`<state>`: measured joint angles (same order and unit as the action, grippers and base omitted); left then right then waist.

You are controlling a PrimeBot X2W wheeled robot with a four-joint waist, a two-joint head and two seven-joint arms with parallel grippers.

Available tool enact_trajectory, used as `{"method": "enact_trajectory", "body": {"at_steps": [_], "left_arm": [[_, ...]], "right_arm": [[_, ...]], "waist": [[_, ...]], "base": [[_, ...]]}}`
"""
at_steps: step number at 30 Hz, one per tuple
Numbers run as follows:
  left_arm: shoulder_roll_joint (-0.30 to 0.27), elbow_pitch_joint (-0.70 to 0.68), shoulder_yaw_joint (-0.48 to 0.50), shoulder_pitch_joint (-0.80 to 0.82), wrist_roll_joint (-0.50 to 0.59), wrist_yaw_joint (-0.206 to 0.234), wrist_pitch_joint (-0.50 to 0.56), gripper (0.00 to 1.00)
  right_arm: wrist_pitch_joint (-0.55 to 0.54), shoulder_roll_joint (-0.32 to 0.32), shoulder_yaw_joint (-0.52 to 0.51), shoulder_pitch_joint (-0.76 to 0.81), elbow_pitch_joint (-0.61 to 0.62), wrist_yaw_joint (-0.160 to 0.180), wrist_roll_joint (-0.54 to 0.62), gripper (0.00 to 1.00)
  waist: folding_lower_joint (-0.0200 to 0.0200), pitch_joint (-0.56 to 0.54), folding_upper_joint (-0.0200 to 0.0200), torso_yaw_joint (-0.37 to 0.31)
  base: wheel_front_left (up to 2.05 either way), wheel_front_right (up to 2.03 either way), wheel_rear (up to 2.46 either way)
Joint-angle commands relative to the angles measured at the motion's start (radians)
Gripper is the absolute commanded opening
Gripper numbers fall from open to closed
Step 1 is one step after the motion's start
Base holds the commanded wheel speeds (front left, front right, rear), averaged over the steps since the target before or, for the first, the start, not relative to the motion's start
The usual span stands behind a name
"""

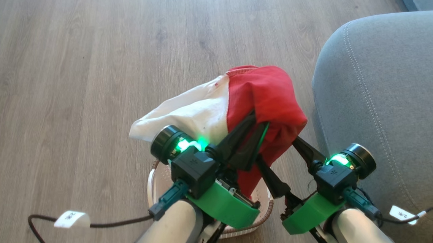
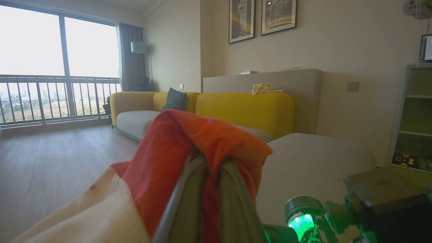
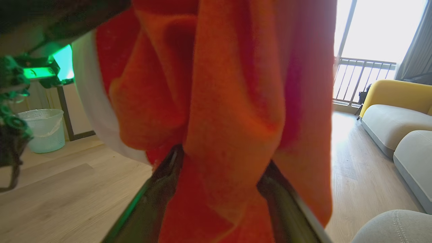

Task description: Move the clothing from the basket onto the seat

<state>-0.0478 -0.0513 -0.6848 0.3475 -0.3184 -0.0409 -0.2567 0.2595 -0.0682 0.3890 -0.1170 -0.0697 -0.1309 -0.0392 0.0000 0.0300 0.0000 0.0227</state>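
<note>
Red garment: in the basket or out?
Out. The clothing hangs bunched above the basket, gripped by the left gripper only, not yet on the seat. Tail touching basket: cannot tell.

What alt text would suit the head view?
A soft red-and-white fabric garment hangs above a cream plastic laundry basket, pinched by the left gripper and draped over the right gripper. A grey upholstered sofa cushion sits at right.

clothing (image 1: 268,95): red, with a white panel. basket (image 1: 151,187): cream-white, brown woven rim. seat (image 1: 390,105): grey, pale double stitch line. floor (image 1: 64,71): grey-brown wood grain. left tool (image 1: 261,120): black fingers, green mount, green LED. sofa (image 2: 243,111): yellow backs, grey cushions.
</note>
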Motion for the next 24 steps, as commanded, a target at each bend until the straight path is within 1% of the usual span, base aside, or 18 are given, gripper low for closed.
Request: {"method": "enact_trajectory", "body": {"at_steps": [1, 7, 11, 12, 14, 17, 24], "left_arm": [[-0.002, -0.045, 0.025, 0.039, -0.01, -0.005, -0.005, 0.0], [-0.002, -0.044, 0.005, 0.044, -0.016, -0.008, -0.005, 0.0], [-0.002, -0.042, -0.01, 0.041, -0.018, -0.011, -0.005, 0.0], [-0.002, -0.042, -0.013, 0.04, -0.018, -0.012, -0.005, 0.0], [-0.002, -0.04, -0.017, 0.038, -0.018, -0.014, -0.005, 0.0], [-0.002, -0.034, -0.015, 0.033, -0.019, -0.015, -0.005, 0.0], [-0.002, -0.026, 0.001, 0.026, -0.018, -0.015, -0.005, 0.0]], "right_arm": [[0.002, 0.016, 0.022, -0.056, 0.026, 0.0, 0.008, 1.0], [0.002, 0.017, 0.043, -0.077, 0.019, 0.0, 0.01, 1.0], [0.002, 0.018, 0.027, -0.08, 0.024, 0.0, -0.006, 1.0], [0.002, 0.018, 0.021, -0.079, 0.025, 0.0, -0.011, 0.87], [0.002, 0.018, 0.002, -0.077, 0.029, 0.0, -0.023, 0.0], [0.002, 0.018, -0.034, -0.072, 0.043, 0.0, -0.06, 0.0], [0.002, 0.018, -0.087, -0.066, 0.062, 0.0, -0.085, 0.0]], "waist": [[0.0, 0.002, 0.0, 0.0], [0.0, 0.006, 0.0, 0.002], [0.0, 0.007, 0.0, 0.007], [0.0, 0.008, 0.0, 0.008], [0.0, 0.007, 0.0, 0.011], [0.0, 0.006, 0.0, 0.016], [0.0, 0.002, 0.0, 0.019]], "base": [[0.0, 0.0, 0.0], [0.0, 0.0, 0.0], [0.0, 0.0, 0.0], [0.0, 0.0, 0.0], [0.0, 0.0, 0.0], [0.0, 0.0, 0.0], [0.0, 0.0, 0.0]]}}
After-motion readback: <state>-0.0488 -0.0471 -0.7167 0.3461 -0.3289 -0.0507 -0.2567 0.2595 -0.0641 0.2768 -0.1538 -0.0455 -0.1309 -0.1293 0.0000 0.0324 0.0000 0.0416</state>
